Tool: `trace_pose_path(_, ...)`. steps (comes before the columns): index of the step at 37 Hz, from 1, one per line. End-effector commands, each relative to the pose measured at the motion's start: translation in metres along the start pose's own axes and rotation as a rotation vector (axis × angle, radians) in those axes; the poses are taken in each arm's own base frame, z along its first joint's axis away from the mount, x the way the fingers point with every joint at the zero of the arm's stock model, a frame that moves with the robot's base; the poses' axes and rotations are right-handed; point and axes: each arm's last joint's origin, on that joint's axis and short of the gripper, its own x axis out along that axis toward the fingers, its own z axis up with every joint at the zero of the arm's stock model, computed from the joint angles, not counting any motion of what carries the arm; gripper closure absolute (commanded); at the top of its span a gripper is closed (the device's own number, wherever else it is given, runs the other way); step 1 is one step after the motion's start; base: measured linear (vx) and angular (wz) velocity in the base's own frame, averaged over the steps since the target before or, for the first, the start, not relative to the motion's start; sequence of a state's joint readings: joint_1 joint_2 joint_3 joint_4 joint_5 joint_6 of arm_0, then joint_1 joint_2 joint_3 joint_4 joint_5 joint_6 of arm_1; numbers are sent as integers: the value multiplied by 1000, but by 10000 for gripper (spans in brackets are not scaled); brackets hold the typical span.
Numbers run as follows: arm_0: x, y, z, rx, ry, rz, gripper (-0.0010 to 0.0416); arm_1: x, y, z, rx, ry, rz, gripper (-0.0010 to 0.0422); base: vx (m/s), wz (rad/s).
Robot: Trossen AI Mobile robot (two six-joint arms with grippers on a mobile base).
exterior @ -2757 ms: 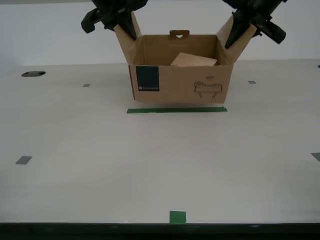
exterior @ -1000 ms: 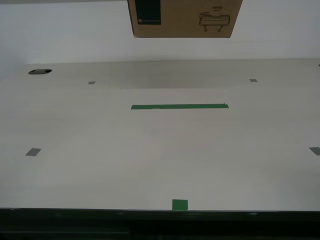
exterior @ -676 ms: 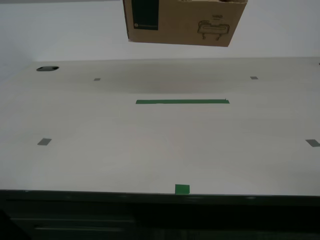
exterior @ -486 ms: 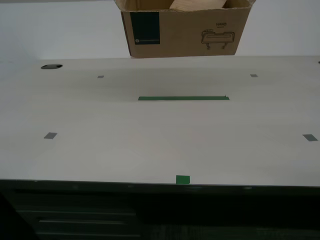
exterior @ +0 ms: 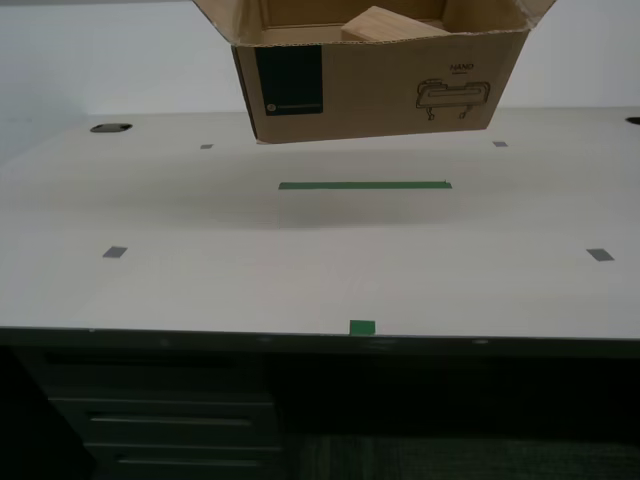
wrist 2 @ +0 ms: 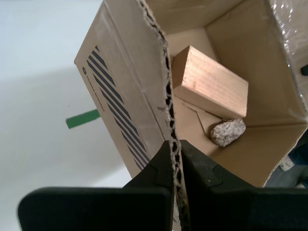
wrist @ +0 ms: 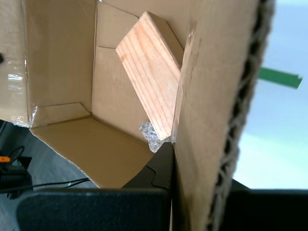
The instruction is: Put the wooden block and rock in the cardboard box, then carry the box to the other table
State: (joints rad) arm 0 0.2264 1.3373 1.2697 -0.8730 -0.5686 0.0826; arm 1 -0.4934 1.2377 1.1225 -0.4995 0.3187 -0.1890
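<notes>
The cardboard box hangs in the air above the table, open side up, with its navy label and line drawing facing the exterior camera. The wooden block leans inside it. In the second wrist view my second gripper is shut on the edge of one side flap; the wooden block and the rock lie on the box floor. My first gripper is shut on the other flap, with the wooden block and the rock beyond. Both grippers and the other table are out of the exterior view.
Below the box is a smooth off-white table with a green tape strip, a green square at its front edge, grey tape squares and a dark hole. Dark drawers sit under the front edge.
The box has been lifted off the table from behind the green strip and now hangs in the air. The whole scene has shifted: the camera has backed away, showing the table's front edge and drawers.
</notes>
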Motion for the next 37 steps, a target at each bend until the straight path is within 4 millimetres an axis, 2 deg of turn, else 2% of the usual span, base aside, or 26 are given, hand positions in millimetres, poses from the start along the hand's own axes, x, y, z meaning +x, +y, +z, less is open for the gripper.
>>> trace_pose_path(1,-2,1,-8,-9,-7,6,406,-7,-1,-9,-11,-20,-8,413,-93,-7)
trace_pose_path(9,0,4,-15,-17,5,16,406,-2,-4,-22,-39,20,-23,413,-94,-8)
trace_pose_path(15,2,5,-14,-19,-7,22,406,1,-12,-18,-24,-22,-58,413,-90,-3)
trace_pose_path(24,3,6,-13,-15,-17,25,406,9,-10,-20,-35,3,-53,413,-97,12)
trace_pose_path(37,3,6,-12,-21,-28,28,406,9,-10,-19,-39,-2,-53,413,-117,20)
